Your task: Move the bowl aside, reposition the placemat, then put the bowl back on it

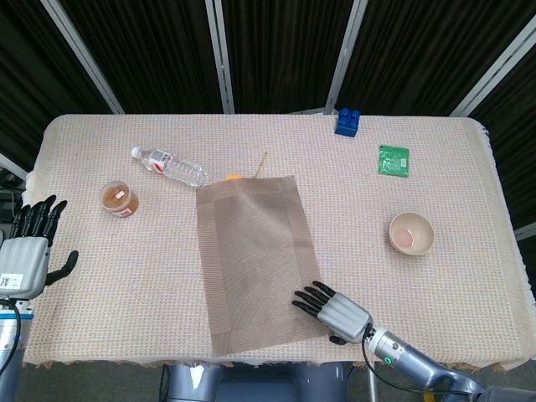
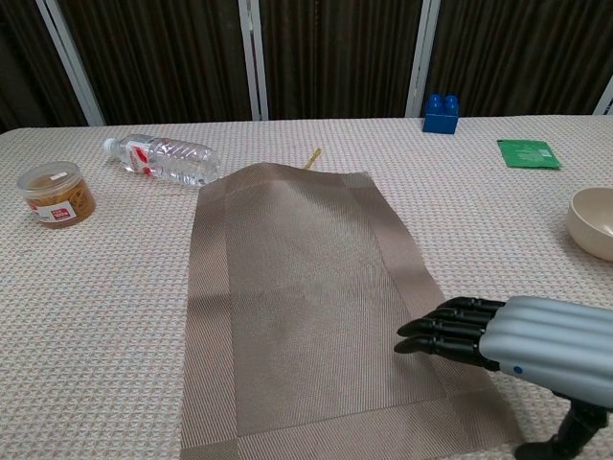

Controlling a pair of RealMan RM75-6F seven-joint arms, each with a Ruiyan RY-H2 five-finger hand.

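Note:
The brown woven placemat (image 1: 255, 255) (image 2: 306, 307) lies slightly askew in the middle of the table. My right hand (image 1: 335, 310) (image 2: 522, 335) is over the mat's near right corner, palm down, fingers stretched flat across the border and holding nothing. The cream bowl (image 1: 410, 233) (image 2: 592, 222) stands on the cloth to the right, off the mat. At the table's left edge my left hand (image 1: 29, 255) is raised with fingers spread and empty; the chest view does not show it.
A plastic water bottle (image 1: 167, 166) (image 2: 158, 156) and a small jar (image 1: 119, 199) (image 2: 57, 194) lie left of the mat. A blue block (image 1: 347, 121) (image 2: 441, 113) and green packet (image 1: 393, 160) (image 2: 528, 153) sit far right. Something yellow-orange (image 1: 234, 177) peeks out from under the mat's far edge.

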